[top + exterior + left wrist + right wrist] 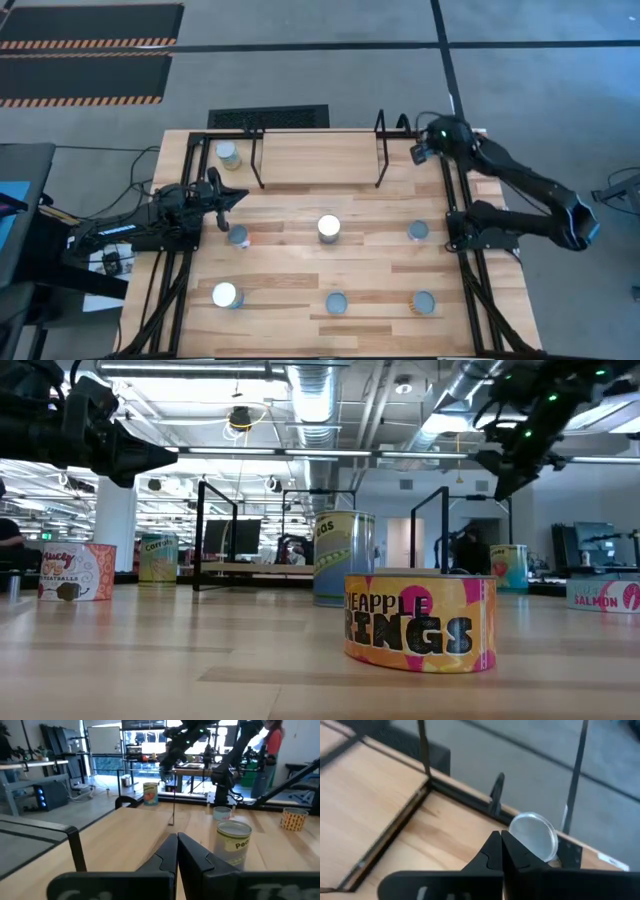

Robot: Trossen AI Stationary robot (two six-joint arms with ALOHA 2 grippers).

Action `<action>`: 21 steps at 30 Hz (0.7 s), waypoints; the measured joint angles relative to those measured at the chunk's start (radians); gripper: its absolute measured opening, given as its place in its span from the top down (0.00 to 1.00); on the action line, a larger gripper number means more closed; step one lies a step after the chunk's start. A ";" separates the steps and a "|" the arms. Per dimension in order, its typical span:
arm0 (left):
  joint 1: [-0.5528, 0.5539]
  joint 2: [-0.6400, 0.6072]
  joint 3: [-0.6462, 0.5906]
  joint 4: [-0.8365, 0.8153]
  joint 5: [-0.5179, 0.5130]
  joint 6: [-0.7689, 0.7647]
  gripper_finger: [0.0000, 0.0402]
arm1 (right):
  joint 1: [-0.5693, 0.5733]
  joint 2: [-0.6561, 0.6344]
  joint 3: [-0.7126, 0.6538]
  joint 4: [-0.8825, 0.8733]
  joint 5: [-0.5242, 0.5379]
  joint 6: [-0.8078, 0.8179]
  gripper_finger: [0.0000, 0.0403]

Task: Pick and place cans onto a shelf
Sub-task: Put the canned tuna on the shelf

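The shelf (320, 160), a light board between black wire end frames, stands at the table's far edge. Several cans stand upright on their bases on the table: one left of the shelf (228, 153), three in a middle row (239, 236) (328, 228) (418, 231), three near the front (226, 295) (336, 303) (423, 303). My left gripper (235, 197) (176, 840) is shut and empty above the table's left side. My right gripper (428, 148) (501, 837) is shut and empty, high above a silver-topped can (534, 836) (508, 567) at the far right corner, right of the shelf.
Black frame rails run along the table's left (175, 270) and right (475, 290) edges. The shelf's upright wire posts (258, 160) (380, 150) rise beside the board. A person in red (272, 745) stands in the room beyond the table's right side.
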 joint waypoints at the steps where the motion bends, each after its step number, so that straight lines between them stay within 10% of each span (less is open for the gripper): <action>1: 0.000 0.000 -0.001 0.003 -0.003 0.012 1.00 | -0.014 0.034 0.024 -0.019 -0.013 0.000 0.99; 11: 0.000 0.000 -0.002 0.018 -0.006 0.115 1.00 | -0.087 0.227 0.178 -0.176 -0.066 -0.029 0.99; 21: 0.000 0.000 -0.002 0.002 0.008 0.114 1.00 | 0.085 -0.012 0.179 -0.373 -0.086 0.005 0.99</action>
